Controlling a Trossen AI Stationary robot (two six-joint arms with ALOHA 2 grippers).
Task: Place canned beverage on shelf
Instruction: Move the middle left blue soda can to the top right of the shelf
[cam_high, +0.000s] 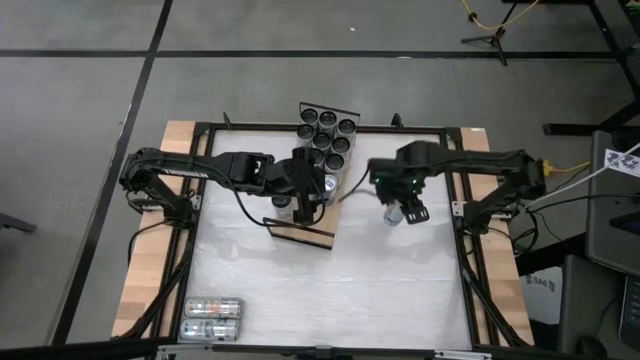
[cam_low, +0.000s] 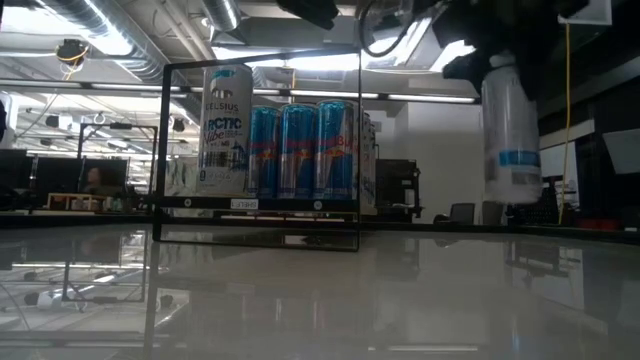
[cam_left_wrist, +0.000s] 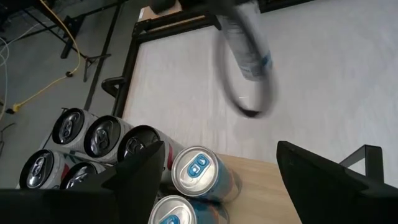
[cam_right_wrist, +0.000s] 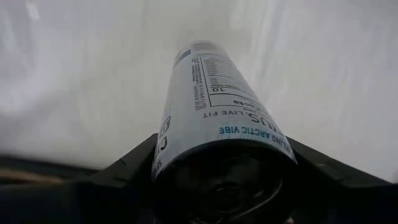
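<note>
The shelf (cam_high: 305, 232) is a light-wood board lying slantwise at the table's middle, with several upright cans (cam_high: 325, 130) on its far part. A white can (cam_low: 225, 130) and blue cans (cam_low: 300, 150) stand on it in the low view. My left gripper (cam_high: 308, 200) hovers open above the shelf, with can tops (cam_left_wrist: 196, 171) below its fingers. To the right of the shelf, my right gripper (cam_high: 405, 212) is shut on a white canned beverage (cam_low: 510, 130) with a blue band. My right gripper pinches the canned beverage near its top end (cam_right_wrist: 186, 155) between its two fingers (cam_right_wrist: 124, 177), one on each side of the round wall. The fingers come from above, pointing down. The can hangs upright below them, its bottom (cam_low: 510, 200) clear of the table.
A pack of cans (cam_high: 212, 318) lies at the table's near left corner. A black frame (cam_high: 470, 260) runs along the table's sides. White tabletop (cam_high: 380, 290) lies bare between the shelf and the near edge.
</note>
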